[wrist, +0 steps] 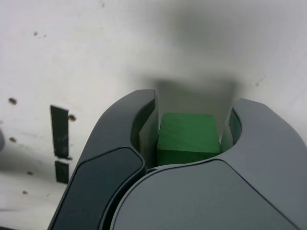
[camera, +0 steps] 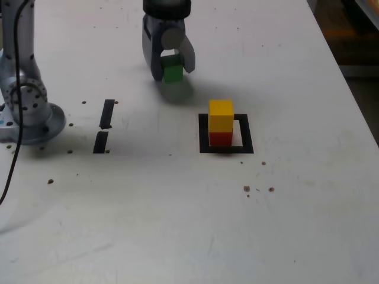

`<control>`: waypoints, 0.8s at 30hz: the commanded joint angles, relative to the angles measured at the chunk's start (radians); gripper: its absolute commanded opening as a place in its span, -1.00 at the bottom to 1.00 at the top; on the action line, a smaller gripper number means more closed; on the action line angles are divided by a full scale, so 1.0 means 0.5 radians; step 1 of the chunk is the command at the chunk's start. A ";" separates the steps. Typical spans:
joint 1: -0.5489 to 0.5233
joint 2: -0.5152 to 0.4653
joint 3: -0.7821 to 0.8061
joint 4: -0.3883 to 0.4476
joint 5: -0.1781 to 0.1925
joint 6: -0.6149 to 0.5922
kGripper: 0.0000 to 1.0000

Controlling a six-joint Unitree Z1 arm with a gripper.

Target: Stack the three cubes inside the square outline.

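The hand (camera: pixel 172 70) is hanging over the white counter (camera: pixel 177 225), toward the back of it in the exterior view, and it is gripping the green cube (camera: pixel 173 70) between its two jaws. In the wrist view the green cube (wrist: pixel 188 137) is sitting snug between the dark jaws, their inner faces pressed against two opposite sides. Whether the cube is off the counter I cannot tell for sure; a soft shadow is lying just below it.

The yellow cube (camera: pixel 221 114) is sitting on the red cube (camera: pixel 221 138), and the pair is standing inside the square outline (camera: pixel 204 133), near the side of it on the exterior view's left. So two of the three seem placed, and the green one looks to be the last.

The cubes look light, stiff and smooth-sided, so flat opposite faces are the sensible place to hold, as the hand is doing now. A small block like this could twist or slip if pinched near a corner. The stack of two is narrow and would likely topple at a sideways nudge, so I would expect the green cube to need bringing in from above and setting down level.

There is plenty of bare counter between the hand and the stack. The two tape strips (camera: pixel 105 125) are lying well off to the exterior view's left, near the arm's base (camera: pixel 26 112), and the counter's edge at the exterior view's right is well away from the outline.
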 commanded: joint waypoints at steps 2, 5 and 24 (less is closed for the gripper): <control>-0.050 -0.073 -0.086 0.143 0.021 -0.030 -0.66; -0.127 -0.117 -0.201 0.293 0.047 -0.073 -0.66; -0.838 -0.273 -0.667 0.614 0.081 -0.428 -0.66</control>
